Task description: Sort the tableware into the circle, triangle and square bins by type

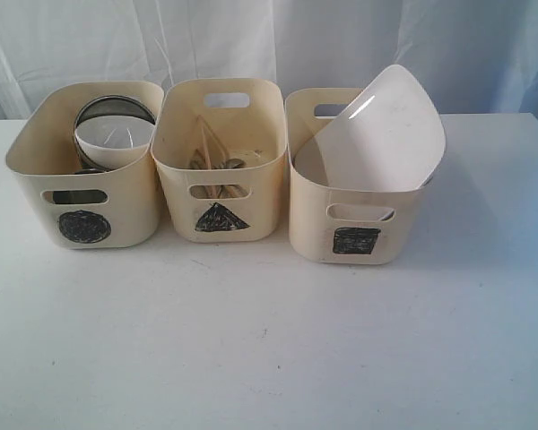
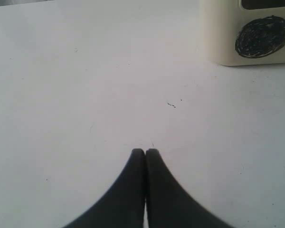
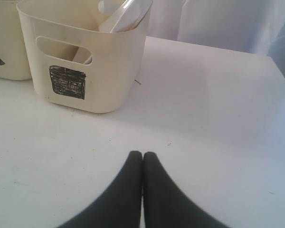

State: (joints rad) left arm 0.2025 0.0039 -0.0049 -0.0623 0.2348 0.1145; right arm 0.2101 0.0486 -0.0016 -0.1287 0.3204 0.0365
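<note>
Bowls (image 1: 115, 136) sit in the circle bin (image 1: 36, 157), chopsticks (image 1: 217, 152) in the triangle bin (image 1: 262, 188), the big plate (image 1: 381, 134) in the square bin (image 1: 309, 224). The plate sticks up, so a bump could tip it out. The left claw (image 2: 145, 152) and right claw (image 3: 142, 154) are pressed together, empty; no words, only drawn shapes (image 1: 83, 227)

Cream circle bin (image 1: 36, 175) stood nearest the tabletop's left edge, tilted small white bowl (image 1: 115, 141) and steel bowl (image 1: 117, 105) inside, triangle bin (image 1: 172, 170) in the middle held chopsticks (image 1: 206, 143) and cutlery (image 1: 230, 165), square bin (image 1: 309, 224) rightmost, large white plate (image 1: 386, 134) leaned inside, jutting above its rim.
</note>
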